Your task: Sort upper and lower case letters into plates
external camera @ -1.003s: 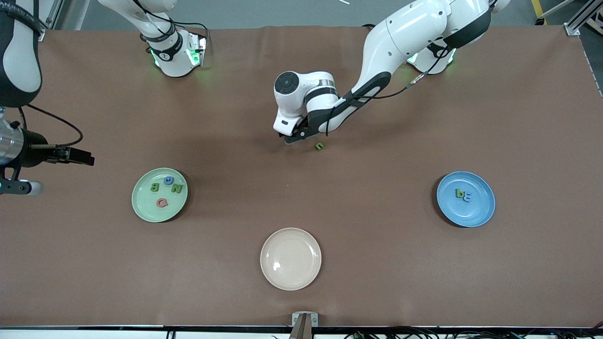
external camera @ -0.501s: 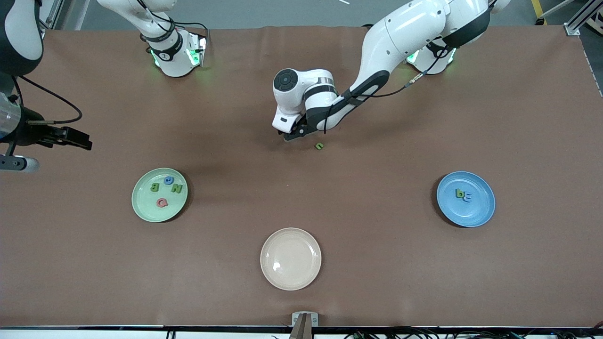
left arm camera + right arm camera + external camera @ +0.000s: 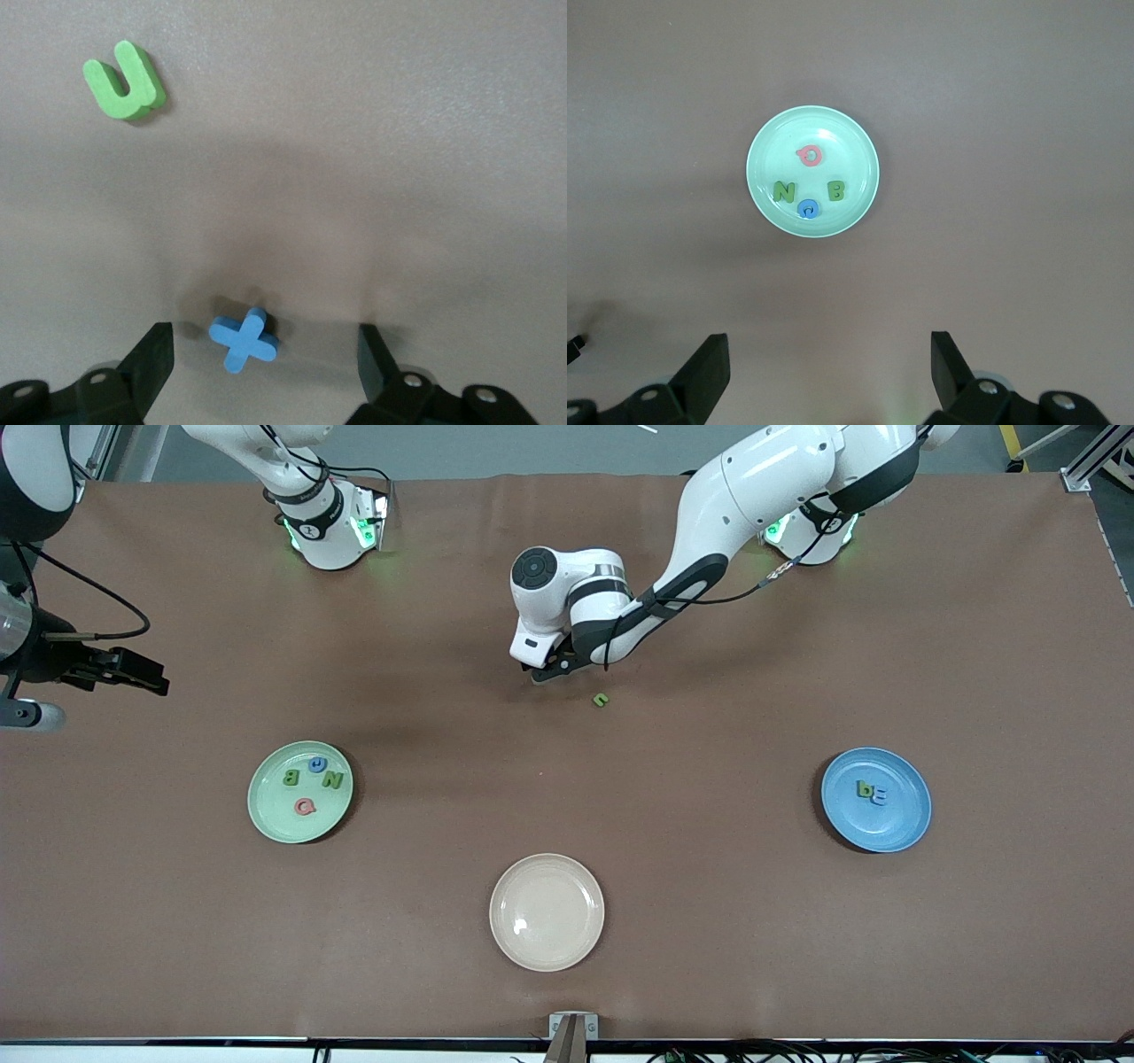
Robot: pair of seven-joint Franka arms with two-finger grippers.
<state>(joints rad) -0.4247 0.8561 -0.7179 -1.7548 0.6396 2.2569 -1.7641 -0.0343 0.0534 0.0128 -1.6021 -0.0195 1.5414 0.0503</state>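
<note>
Left gripper (image 3: pixel 547 674) low over the middle of the table (image 3: pixel 709 921), fingers spread wide and empty; in the left wrist view (image 3: pixel 261 354) a small blue x-shaped letter (image 3: pixel 243 340) lies flat on the cloth between the two fingertips, touching neither. Right gripper (image 3: pixel 146 677) is still rising in the air at the right arm's end of the table, fingers parted wide with nothing between them; its wrist view (image 3: pixel 828 354) looks down on the green plate.

Table covered in brown cloth. Both arm bases stand along its edge farthest from the front camera.

Three round plates of equal size. Mint green plate (image 3: pixel 300 792) toward the right arm's end; sky blue plate (image 3: pixel 876 800) toward the left arm's end, well apart from it. Beige plate (image 3: pixel 547 911) between them and nearer to the front camera, nothing in it.

Green plate holds four letters: a dark green B (image 3: pixel 291 778), a green N (image 3: pixel 332 780), a pink Q (image 3: pixel 305 807), and a blue round letter (image 3: pixel 317 763) that I cannot read for certain. All lie flat, apart from each other.

Blue plate holds two letters touching side by side: a green b (image 3: pixel 864 788) and a blue letter (image 3: pixel 879 796), possibly an E.

A small light green u-shaped letter (image 3: pixel 601 701) lies loose on the cloth just beside the left gripper, nearer to the front camera than it. The left wrist view shows the same piece (image 3: pixel 124 80) well apart from the blue x.
</note>
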